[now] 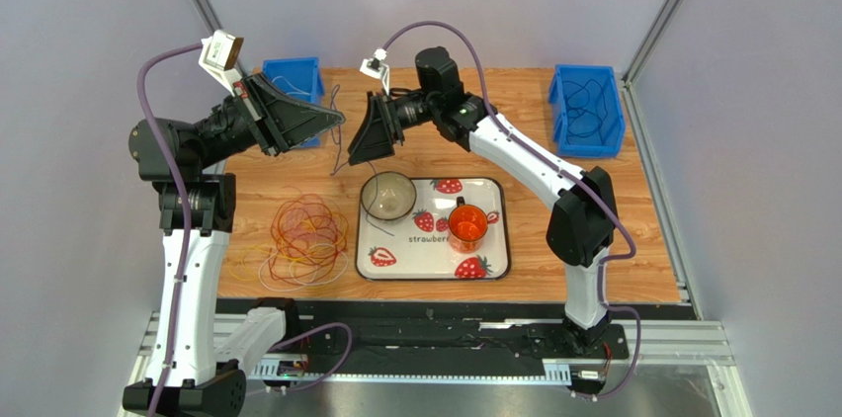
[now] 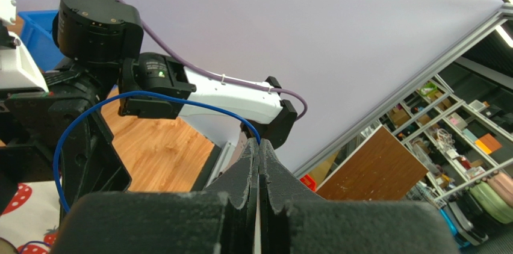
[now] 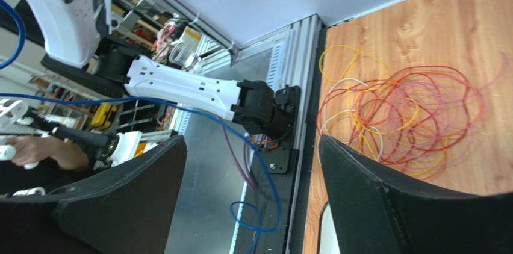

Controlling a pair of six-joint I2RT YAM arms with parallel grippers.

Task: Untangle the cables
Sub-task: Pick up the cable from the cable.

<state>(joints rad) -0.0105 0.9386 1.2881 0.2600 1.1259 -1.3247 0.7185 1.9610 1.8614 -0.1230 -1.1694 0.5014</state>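
A tangle of thin cables (image 1: 306,234) in yellow, orange, red and white lies on the wooden table, left of the tray; the right wrist view shows it too (image 3: 403,115). My left gripper (image 1: 339,120) is raised above the table's back left. Its jaws (image 2: 259,142) are shut on a thin blue cable (image 2: 150,94) that arcs away to the left. The same blue cable (image 1: 339,155) hangs down from the left gripper's tips. My right gripper (image 1: 358,132) faces the left one, close by and open. The blue cable (image 3: 271,176) hangs in the wide gap of the right gripper (image 3: 251,142), touching neither finger.
A strawberry-print tray (image 1: 494,264) holds a glass bowl (image 1: 387,196) and an orange cup (image 1: 467,224). A blue bin (image 1: 296,81) stands at the back left and another blue bin (image 1: 588,111), with dark cables in it, at the back right.
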